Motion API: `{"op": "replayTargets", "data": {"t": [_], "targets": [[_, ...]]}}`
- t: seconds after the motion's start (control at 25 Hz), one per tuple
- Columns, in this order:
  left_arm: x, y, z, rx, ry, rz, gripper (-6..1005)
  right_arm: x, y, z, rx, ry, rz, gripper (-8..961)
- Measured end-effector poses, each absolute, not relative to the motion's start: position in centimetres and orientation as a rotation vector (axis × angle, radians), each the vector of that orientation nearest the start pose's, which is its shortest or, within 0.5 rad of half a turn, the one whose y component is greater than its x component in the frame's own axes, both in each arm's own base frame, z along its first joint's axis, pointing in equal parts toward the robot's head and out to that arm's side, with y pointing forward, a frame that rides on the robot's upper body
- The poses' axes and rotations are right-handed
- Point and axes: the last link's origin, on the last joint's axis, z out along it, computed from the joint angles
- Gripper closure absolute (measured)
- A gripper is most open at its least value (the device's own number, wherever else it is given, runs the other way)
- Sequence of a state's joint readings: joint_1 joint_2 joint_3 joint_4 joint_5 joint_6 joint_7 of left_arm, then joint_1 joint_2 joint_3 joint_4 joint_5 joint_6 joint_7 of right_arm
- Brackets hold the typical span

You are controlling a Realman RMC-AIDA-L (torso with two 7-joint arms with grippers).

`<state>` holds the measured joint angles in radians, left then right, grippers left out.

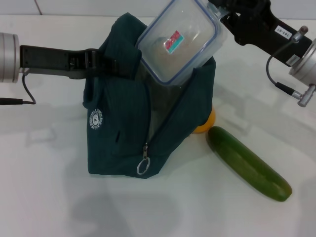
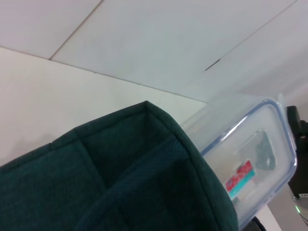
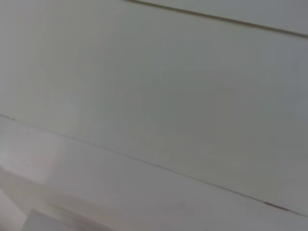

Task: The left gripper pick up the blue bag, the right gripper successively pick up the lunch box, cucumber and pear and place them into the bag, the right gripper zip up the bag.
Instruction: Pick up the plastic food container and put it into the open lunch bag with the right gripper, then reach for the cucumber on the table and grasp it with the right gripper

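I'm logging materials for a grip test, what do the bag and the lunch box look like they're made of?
The blue bag looks like soft woven fabric, matte, with stitched seams and folds and a metal-looking ring pull. The lunch box looks like clear, glossy rigid plastic with a blue-rimmed lid; you can see through it.

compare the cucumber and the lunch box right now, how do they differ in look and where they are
The cucumber is long, dark green and opaque; the lunch box is a clear, rounded rectangle with a blue rim and a red and blue label. The cucumber lies flat on the table beside the blue bag; the lunch box is tilted at the bag's open top, held up by the right gripper. Neither is fully inside the bag.
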<state>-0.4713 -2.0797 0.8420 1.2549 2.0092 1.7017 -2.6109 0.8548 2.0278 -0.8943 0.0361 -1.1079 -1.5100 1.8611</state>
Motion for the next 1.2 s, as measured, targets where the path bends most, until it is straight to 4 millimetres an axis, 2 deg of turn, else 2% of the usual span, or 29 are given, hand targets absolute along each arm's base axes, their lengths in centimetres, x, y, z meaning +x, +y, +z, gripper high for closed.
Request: {"op": "replayTargets", "data": {"t": [0.44,0.68,0.88,1.0,1.2], "targets": [[-20.0,33.8,7.0,-2.472,-1.607,-0.623,967,14.9,38.6,-3.2,-2.258,1.640,1.715,806],[-19.9,33.9,7.0,-2.474,-1.597,-0.623,967,14.6,38.4,-3.0,-2.277,1.626,1.742,649],[-19.9,33.9,7.0,-2.474,-1.594,-0.623,967,15.4,38.1,-1.9,-2.282,1.552,1.774,517],[-20.1,33.8,7.1,-2.468,-1.600,-0.623,967,16.5,37.7,-0.9,-2.269,1.498,1.785,437],[-20.8,33.5,7.3,-2.441,-1.619,-0.635,967,18.7,36.8,0.5,-2.299,1.379,1.716,385]]}}
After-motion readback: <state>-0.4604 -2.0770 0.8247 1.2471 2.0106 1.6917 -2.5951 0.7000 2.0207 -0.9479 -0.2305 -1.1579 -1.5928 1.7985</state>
